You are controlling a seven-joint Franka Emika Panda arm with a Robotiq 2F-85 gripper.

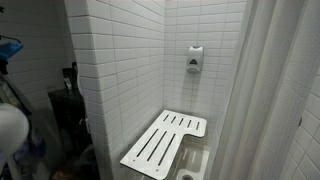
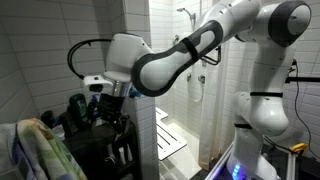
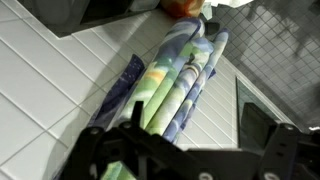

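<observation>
In the wrist view a towel (image 3: 175,75) striped in green, blue and yellow hangs in folds against white tiles (image 3: 60,80). My gripper (image 3: 195,118) is open just in front of it, with the towel's lower folds running towards the left finger (image 3: 138,118) and nothing between the fingers. In an exterior view the gripper (image 2: 118,140) points down over a black cart (image 2: 95,150), and the same towel (image 2: 40,150) is bunched at the lower left. An orange object (image 3: 180,8) shows above the towel's top.
A white slatted shower seat (image 1: 165,140) folds out from the tiled wall, with a soap dispenser (image 1: 194,58) above it and a white curtain (image 1: 280,90) beside it. A dark floor of small square tiles lies right of the towel. The robot's base (image 2: 262,130) stands by the stall.
</observation>
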